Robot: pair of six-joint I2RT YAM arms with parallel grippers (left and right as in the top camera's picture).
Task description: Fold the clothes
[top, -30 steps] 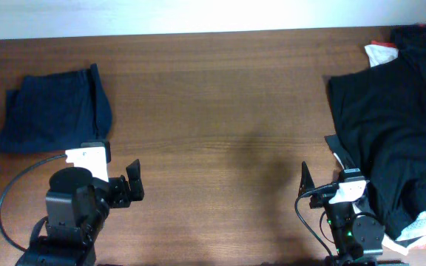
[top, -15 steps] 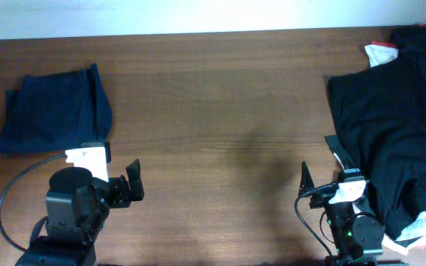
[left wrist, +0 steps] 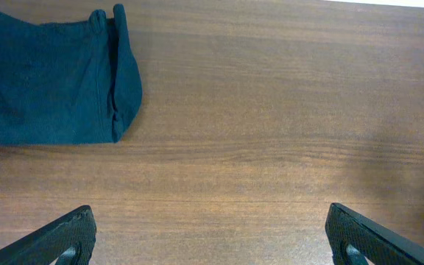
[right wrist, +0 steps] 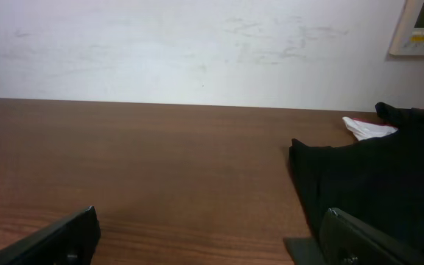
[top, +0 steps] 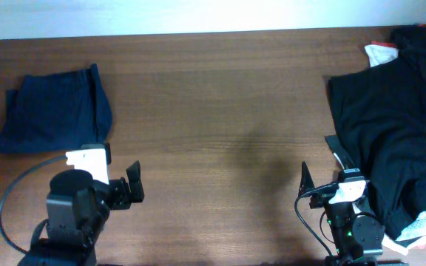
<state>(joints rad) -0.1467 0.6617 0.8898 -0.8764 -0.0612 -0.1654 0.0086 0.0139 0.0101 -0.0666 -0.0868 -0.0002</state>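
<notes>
We see the navy shorts [left wrist: 50, 81] folded into a flat, compact rectangle (layered edge on its right), lying on the tabletop [left wrist: 271, 110] ahead and left of the left end effector [left wrist: 212, 239], long axis crosswise to it. Its fingers stand wide apart, empty. So do those of the right end effector [right wrist: 208, 235], with the black garments [right wrist: 374, 184] heaped ahead-right of it.

left arm [top: 72, 207] black, white plate, cable | right arm [top: 353, 225]: perhaps green LED

Wood table [top: 220, 111], white wall [right wrist: 197, 51] w/ panel [right wrist: 422, 29]
</notes>
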